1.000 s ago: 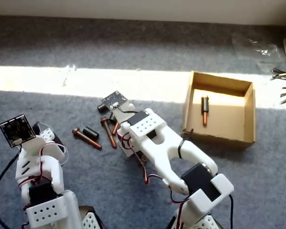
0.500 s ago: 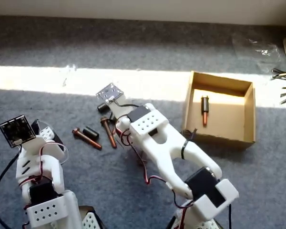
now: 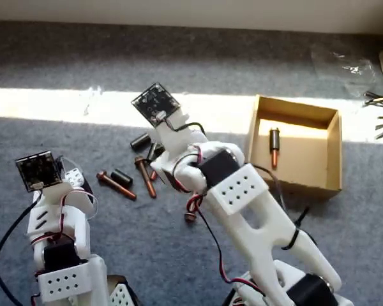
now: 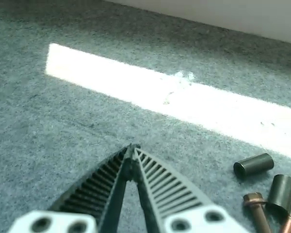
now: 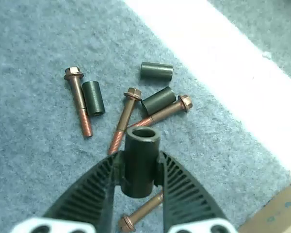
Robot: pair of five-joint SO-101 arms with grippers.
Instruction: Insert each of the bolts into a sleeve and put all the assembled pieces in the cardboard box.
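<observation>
Dark sleeve (image 5: 141, 160) (gripped) over copper bolts (image 5: 122, 121)

— How is the carpet (image 3: 64, 51) lit?
— A glaring sunlit band (image 3: 51, 105) is laid across it, left to right; near and far of it, shade is found.
— And the cardboard box (image 3: 306, 156)?
— Its floor is partly sunlit.
</observation>
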